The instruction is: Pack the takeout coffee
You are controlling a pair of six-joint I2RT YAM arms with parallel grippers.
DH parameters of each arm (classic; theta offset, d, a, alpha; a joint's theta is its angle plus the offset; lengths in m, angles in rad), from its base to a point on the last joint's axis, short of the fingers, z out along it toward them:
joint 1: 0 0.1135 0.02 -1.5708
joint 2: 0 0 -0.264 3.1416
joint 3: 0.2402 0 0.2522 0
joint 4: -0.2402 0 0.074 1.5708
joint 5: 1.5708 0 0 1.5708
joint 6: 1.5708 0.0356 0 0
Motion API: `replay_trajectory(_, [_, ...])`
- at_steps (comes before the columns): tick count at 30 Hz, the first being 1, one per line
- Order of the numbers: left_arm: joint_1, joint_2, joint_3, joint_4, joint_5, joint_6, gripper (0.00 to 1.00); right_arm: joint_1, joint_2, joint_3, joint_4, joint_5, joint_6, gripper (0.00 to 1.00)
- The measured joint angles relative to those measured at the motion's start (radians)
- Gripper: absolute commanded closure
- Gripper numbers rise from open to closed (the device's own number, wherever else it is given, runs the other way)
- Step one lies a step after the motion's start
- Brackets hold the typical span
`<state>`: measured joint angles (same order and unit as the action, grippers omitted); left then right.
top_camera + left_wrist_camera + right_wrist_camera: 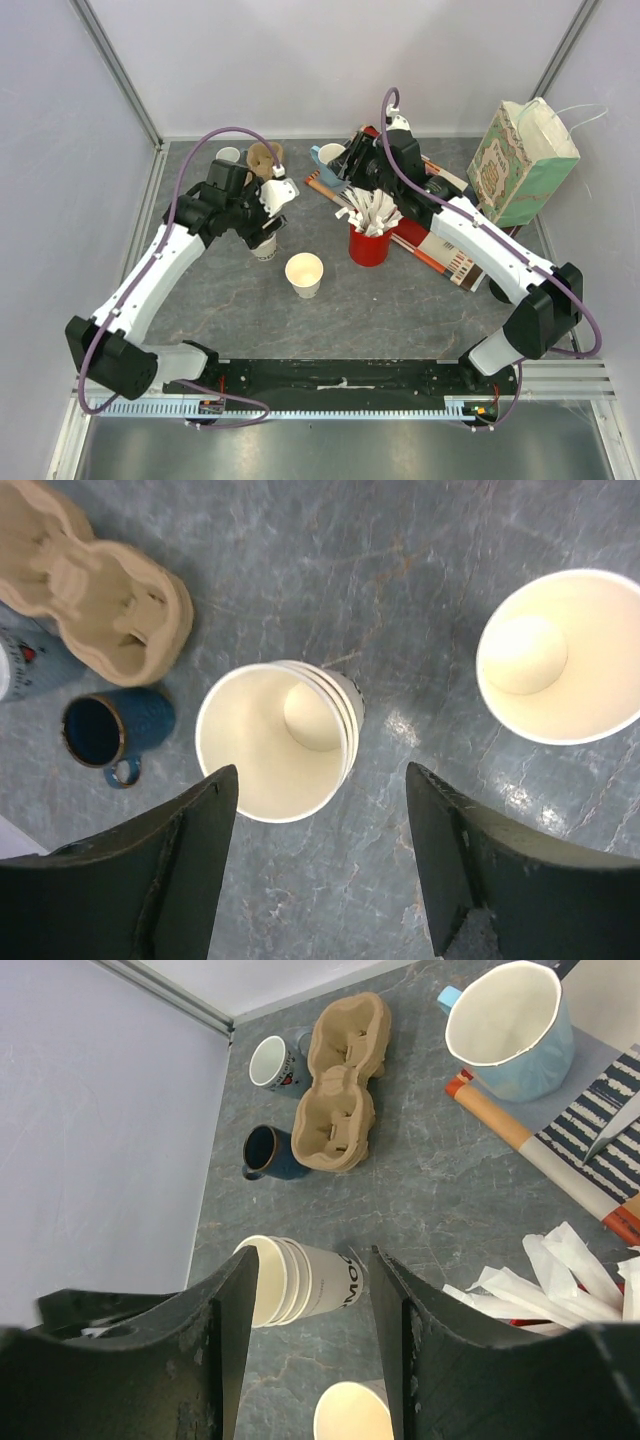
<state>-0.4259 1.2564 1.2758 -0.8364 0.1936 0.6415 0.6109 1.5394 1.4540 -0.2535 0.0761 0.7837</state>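
Left gripper (322, 772) jaws apart over upright cup stack (275, 740), left of table (400, 300) centre. Right gripper (312, 1255) jaws apart, empty.

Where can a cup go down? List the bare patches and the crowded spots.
Bare: the near strip of table, between the lone paper cup, the red cup and the near edge. Crowded: the far side, from the cup carrier across to the paper bag.
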Motion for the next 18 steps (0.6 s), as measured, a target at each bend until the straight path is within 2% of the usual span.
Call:
replay_trajectory(4, [0.029,0.064,-0.025,0.005,-0.001,0.031,0.41,0.0,0.007,-0.001,0.008,-0.016,0.001,0.43])
replay_trajectory(9, [0.047,0.145,-0.032,0.027,-0.005,0.054,0.45,0.0,0.02,-0.003,0.011,-0.025,0.001,0.43])
replay_trajectory(15, [0.055,0.196,-0.032,0.029,-0.002,0.061,0.61,0.0,0.031,-0.005,0.012,-0.027,0.0,0.43])
replay_trajectory(17, [0.055,0.203,-0.032,0.029,0.0,0.063,0.82,0.0,0.034,-0.005,0.012,-0.027,0.0,0.43])
replay_trajectory(18, [0.055,0.206,-0.032,0.028,0.002,0.065,0.96,0.0,0.035,-0.005,0.012,-0.027,0.0,0.43])
